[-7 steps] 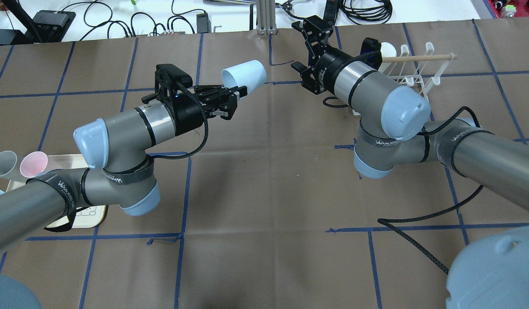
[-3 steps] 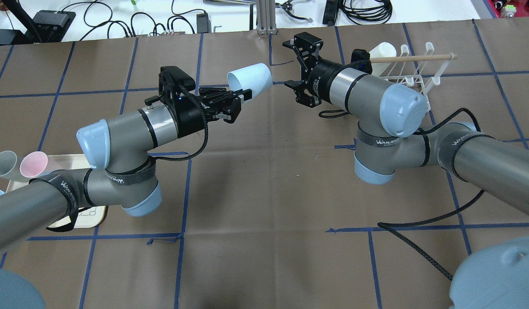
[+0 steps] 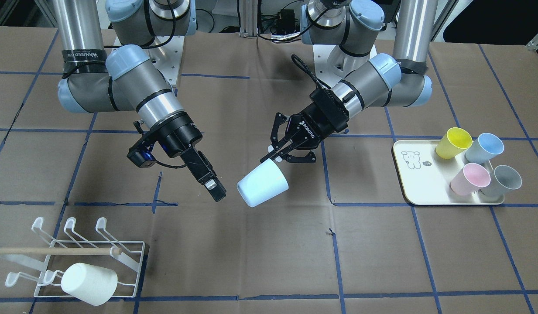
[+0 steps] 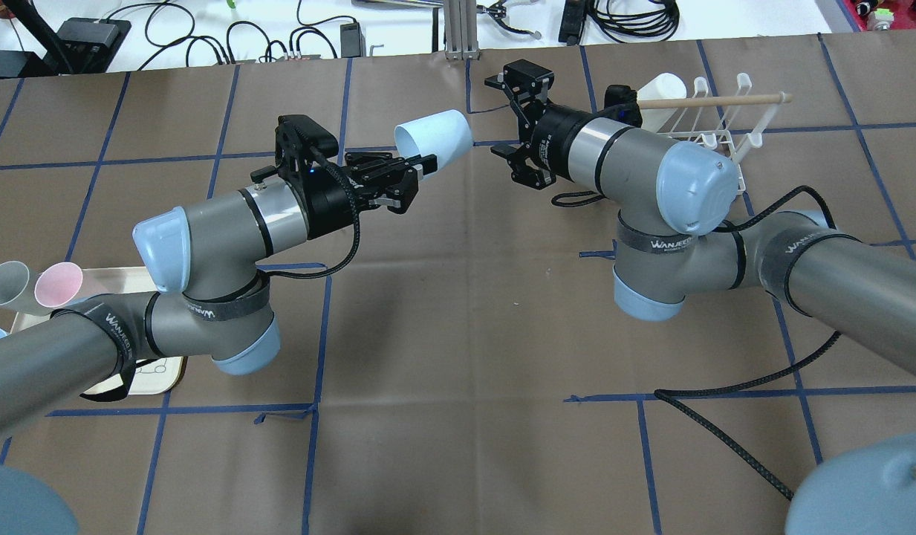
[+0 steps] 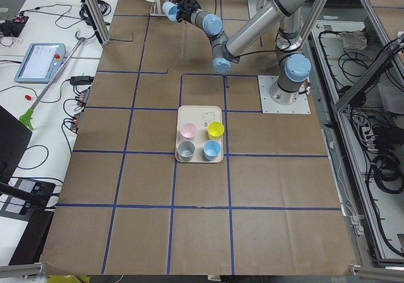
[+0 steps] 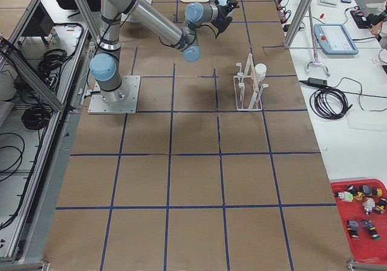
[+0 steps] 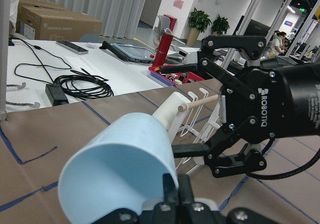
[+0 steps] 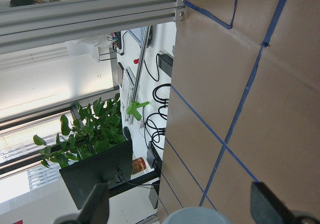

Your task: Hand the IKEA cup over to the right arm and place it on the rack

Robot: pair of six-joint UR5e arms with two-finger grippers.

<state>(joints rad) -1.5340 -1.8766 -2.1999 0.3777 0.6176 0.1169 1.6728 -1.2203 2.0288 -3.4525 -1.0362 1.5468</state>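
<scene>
A light blue IKEA cup (image 4: 435, 137) hangs on its side above the table's middle. My left gripper (image 4: 423, 163) is shut on its rim. The cup also shows in the front view (image 3: 262, 188) and large in the left wrist view (image 7: 120, 169). My right gripper (image 4: 493, 115) is open, its jaws wide apart, just beyond the cup's closed end and not touching it. The left wrist view shows it (image 7: 235, 109) behind the cup. In the right wrist view the cup's end (image 8: 195, 216) sits at the bottom edge between the fingers (image 8: 97, 204). The white wire rack (image 4: 714, 130) stands far right.
A white cup (image 3: 89, 283) lies on the rack (image 3: 77, 257) under its wooden dowel (image 3: 55, 251). A cream tray (image 3: 426, 187) holds yellow, blue, pink and grey cups on the left arm's side. A black cable (image 4: 725, 416) lies by the right arm.
My right gripper has swung left and turned toward the cup's closed end. My left gripper has carried the cup slightly right, then held still.
</scene>
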